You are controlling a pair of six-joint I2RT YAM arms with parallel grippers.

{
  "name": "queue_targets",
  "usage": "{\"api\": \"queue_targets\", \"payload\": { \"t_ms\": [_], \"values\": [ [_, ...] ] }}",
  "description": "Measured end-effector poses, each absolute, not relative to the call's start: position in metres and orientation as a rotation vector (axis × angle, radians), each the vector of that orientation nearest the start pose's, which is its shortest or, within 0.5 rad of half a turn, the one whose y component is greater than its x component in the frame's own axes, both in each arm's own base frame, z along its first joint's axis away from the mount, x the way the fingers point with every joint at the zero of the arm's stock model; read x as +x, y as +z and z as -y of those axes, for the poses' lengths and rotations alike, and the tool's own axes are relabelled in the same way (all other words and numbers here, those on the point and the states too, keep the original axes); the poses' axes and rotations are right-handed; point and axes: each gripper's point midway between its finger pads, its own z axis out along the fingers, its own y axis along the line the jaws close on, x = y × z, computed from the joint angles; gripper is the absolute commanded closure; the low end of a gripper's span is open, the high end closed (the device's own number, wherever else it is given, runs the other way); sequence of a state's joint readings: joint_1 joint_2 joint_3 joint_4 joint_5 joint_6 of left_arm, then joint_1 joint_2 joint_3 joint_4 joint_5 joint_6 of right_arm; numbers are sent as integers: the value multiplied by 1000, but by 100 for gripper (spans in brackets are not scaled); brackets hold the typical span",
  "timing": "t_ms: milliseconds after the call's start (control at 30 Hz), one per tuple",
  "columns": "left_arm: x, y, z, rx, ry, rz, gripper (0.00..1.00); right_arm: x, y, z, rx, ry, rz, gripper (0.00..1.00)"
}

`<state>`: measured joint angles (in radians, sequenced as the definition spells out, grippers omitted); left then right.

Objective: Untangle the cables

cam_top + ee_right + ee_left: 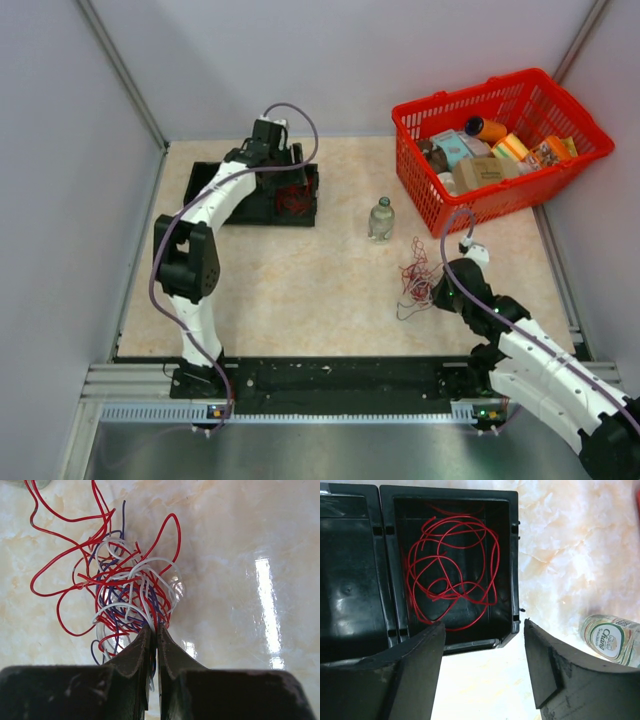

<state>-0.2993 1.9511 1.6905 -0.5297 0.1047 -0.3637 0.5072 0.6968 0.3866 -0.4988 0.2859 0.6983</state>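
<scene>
A tangle of cables point(127, 600), red, white and dark blue, lies on the marbled table point(250, 540) right at the tips of the right jaws. These jaws are pressed together on a few strands at the near edge of the tangle. Red cables lie in loose loops in the right compartment of a black bin point(515, 555), just beyond the left jaws, which stand wide apart and hold nothing. To their right lies a Chang bottle point(612, 640). A red basket point(500, 150) of groceries sits beyond the right jaws.
</scene>
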Motion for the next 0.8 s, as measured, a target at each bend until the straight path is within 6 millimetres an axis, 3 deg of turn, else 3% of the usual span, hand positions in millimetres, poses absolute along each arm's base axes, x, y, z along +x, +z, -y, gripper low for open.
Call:
{"api": "queue_targets", "payload": {
  "t_ms": [133,200,267,333,433,500,600,700,800],
  "values": [
    [475,160,192,-5,-340,-2399,32,203,63,-86,358,257,-2322,95],
    [459,165,198,13,-347,-2369,31,203,62,-87,347,259,-2326,95],
    [426,169,203,48,-398,-2342,30,203,61,-90,324,272,-2339,96],
    [378,177,215,109,-526,-2278,30,202,58,-98,273,307,-2365,98],
    [311,196,255,256,-790,-2157,27,200,55,-117,172,406,-2402,98],
    [281,197,281,342,-923,-2112,24,199,57,-132,117,493,-2410,98],
    [236,168,307,448,-1047,-2138,23,194,61,-157,27,667,-2389,98],
    [199,133,316,557,-1065,-2206,24,185,65,-177,-55,804,-2376,98],
    [187,119,327,652,-1031,-2236,23,178,68,-190,-126,883,-2375,98]
  ]
}}
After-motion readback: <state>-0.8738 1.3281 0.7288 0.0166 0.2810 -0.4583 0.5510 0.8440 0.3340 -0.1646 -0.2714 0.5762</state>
